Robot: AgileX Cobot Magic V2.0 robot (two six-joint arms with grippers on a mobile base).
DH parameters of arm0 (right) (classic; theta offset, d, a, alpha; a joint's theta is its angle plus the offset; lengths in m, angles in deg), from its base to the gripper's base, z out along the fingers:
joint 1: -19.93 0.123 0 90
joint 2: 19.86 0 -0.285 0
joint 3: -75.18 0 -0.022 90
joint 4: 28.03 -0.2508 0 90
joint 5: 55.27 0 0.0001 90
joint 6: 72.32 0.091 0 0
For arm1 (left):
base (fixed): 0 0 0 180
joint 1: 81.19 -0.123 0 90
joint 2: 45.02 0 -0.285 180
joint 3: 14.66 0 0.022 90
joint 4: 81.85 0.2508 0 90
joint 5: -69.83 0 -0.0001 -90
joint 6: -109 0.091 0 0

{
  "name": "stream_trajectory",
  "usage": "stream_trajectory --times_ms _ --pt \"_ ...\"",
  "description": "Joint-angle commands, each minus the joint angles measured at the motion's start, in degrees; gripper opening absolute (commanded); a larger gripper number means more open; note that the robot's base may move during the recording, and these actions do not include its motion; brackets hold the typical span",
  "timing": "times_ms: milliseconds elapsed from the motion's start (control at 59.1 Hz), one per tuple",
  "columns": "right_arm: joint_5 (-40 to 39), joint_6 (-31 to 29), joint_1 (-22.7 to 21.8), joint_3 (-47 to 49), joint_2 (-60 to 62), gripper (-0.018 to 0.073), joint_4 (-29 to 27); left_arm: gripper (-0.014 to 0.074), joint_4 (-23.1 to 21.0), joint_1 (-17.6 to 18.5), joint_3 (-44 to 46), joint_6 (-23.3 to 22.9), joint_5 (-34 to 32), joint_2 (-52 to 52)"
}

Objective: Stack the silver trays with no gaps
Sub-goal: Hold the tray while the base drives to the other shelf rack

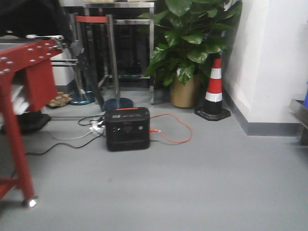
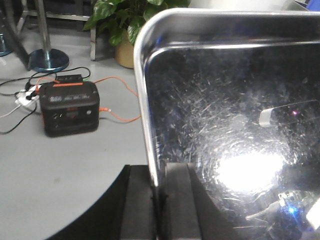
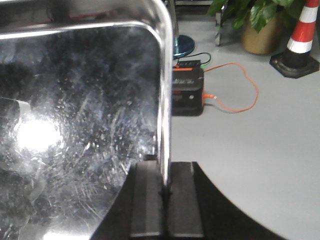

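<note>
Jaws of your left gripper (image 2: pixel 159 172) and right gripper (image 3: pixel 164 167) each clamp the side rim of a silver tray (image 2: pixel 235 100).

The tray (image 2: pixel 225 125) is clamped at its left rim in the left end effector (image 2: pixel 159 197) and at its right rim in the right end effector (image 3: pixel 164 195). On the floor (image 1: pixel 216 183), a power box (image 1: pixel 127 128) lies before a post (image 1: pixel 115 62), with a potted plant (image 1: pixel 187 48) behind to its right and a cone (image 1: pixel 214 89) right of the plant.
</note>
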Motion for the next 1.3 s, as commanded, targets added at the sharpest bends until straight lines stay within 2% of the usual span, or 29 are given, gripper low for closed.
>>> stream_trajectory --times_ms 0,1286 --pt "-4.45 -0.57 0.69 0.63 0.61 -0.0079 -2.23 -0.0007 -1.99 0.92 0.54 0.34 -3.75 -0.39" --pt "-4.45 -0.57 0.69 0.63 0.61 -0.0079 -2.23 -0.0007 -0.80 0.92 0.54 0.34 -3.79 -0.39"
